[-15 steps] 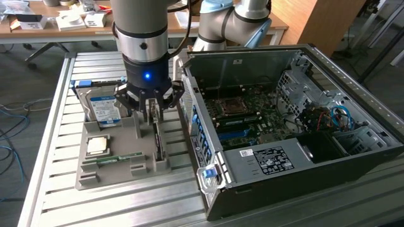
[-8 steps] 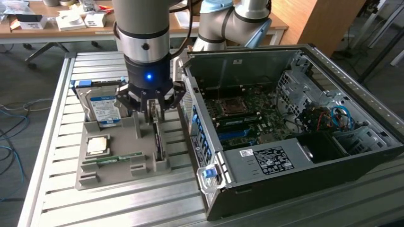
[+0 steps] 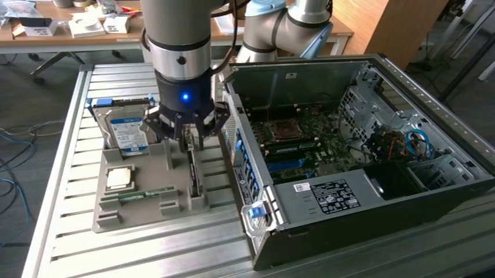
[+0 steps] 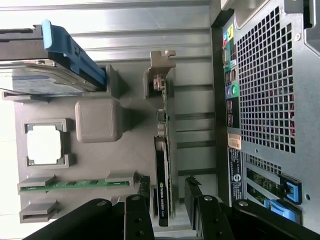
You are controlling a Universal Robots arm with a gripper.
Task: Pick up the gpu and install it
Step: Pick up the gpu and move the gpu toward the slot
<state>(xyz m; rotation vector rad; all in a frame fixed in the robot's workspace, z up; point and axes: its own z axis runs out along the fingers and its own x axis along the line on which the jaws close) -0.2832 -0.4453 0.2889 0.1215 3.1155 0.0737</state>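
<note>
The gpu (image 3: 193,172) (image 4: 163,165) stands on its long edge in a slot of the grey holder tray (image 3: 168,165) (image 4: 132,150), directly beneath the claw (image 3: 190,139) (image 4: 168,192). The wrist view shows its dark shroud nearest the claw, with its pale end bracket at the end farthest from the claw.

The claw is partly open and holds nothing. Its two black fingers (image 4: 138,212) hang one on each side of the card's near end. There seems to be a gap between each pad and the card, though the angle leaves that slightly uncertain.

Beside the card, on the side of the claw away from the computer, a plain grey block (image 4: 98,120) rises from the tray. Past the block lie three more parts:
- The blue-labelled hard drive (image 3: 127,134) (image 4: 42,82), leaning in its cradle.
- A square processor (image 3: 118,178) (image 4: 45,145), lying flat in a pocket.
- A slim green memory stick (image 3: 139,195) (image 4: 75,184), lying in its own slot.

On the claw's other side, just beside the tray, is the open computer case (image 3: 352,194) (image 4: 272,100). In the exterior view its side panel is off and the motherboard (image 3: 302,139) is exposed. The wrist view shows its perforated rear wall.

Tray and case both rest on the ribbed aluminium worktop (image 3: 155,246) (image 4: 125,25).
</note>
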